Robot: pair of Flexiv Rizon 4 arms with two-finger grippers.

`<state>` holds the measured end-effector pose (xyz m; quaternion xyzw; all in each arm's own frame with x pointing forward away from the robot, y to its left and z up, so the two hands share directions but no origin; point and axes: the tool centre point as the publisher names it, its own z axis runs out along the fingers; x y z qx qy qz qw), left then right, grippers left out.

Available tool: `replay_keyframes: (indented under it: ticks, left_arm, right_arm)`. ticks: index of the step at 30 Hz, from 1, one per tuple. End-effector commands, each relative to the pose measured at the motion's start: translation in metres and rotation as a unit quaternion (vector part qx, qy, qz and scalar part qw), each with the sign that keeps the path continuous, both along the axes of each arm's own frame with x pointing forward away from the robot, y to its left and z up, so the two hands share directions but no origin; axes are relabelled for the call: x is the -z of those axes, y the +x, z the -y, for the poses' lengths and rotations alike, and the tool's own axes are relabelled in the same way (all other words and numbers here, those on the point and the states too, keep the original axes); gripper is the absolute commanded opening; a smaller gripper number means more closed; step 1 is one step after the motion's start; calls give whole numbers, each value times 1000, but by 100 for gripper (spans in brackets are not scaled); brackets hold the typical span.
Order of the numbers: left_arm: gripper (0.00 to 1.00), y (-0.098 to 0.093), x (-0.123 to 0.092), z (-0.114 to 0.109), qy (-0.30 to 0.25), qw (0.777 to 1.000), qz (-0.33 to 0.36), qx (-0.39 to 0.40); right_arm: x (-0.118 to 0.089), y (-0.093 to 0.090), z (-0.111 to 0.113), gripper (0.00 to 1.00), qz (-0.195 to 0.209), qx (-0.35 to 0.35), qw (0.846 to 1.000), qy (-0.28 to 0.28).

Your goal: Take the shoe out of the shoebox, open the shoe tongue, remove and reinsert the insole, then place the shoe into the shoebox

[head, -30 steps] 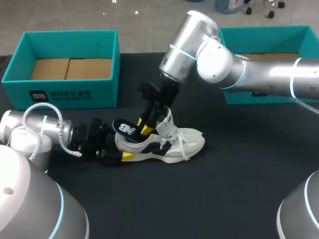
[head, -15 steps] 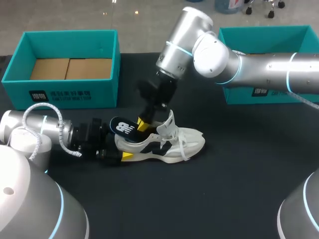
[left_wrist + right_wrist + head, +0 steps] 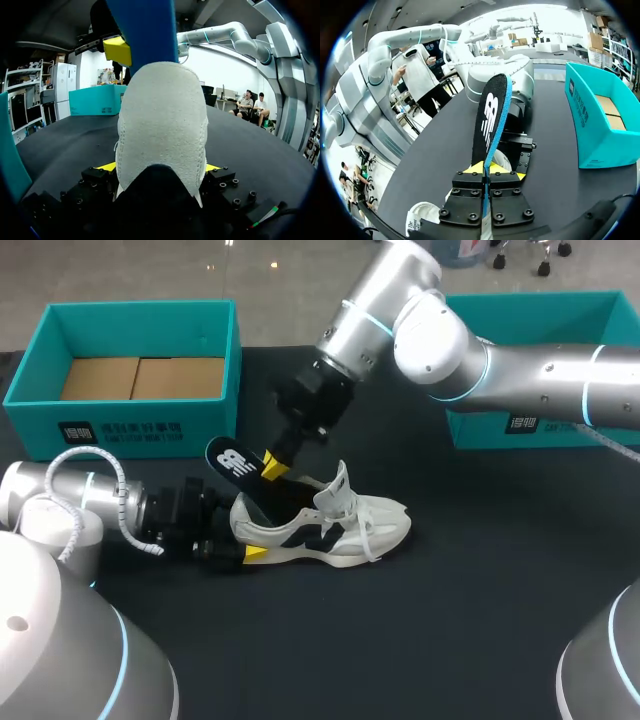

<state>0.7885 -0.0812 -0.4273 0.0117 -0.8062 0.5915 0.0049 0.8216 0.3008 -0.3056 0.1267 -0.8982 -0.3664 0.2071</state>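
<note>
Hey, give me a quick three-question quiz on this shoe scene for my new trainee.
1. True or false: the insole lies flat inside the shoe.
2. What grips the insole? A) the right gripper B) a person's hand C) nothing
3. Fill in: the left gripper is shut on the shoe's ____.
Key: 1 false; 2 A; 3 heel.

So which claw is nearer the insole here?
Right. The right claw is shut on the insole, holding it over the shoe; the left claw is lower, shut on the shoe's heel.
</note>
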Motion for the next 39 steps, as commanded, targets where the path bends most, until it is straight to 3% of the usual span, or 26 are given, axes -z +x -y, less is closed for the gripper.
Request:
replay_keyframes:
  ticks: [1, 9, 17, 39]
  left_arm:
    - [0, 0, 3, 0, 1, 1000, 1, -2]
    - [0, 0, 3, 0, 1, 1000, 1, -2]
    - [0, 0, 3, 0, 1, 1000, 1, -2]
    - [0, 0, 3, 0, 1, 1000, 1, -2]
  right_arm:
    - [-17, -5, 8, 0, 24, 32, 999, 10]
    - [-48, -1, 3, 0, 33, 66, 994, 86]
    - [-84, 4, -6, 0, 57, 99, 978, 174]
    - [-84, 4, -6, 0, 57, 99, 978, 174]
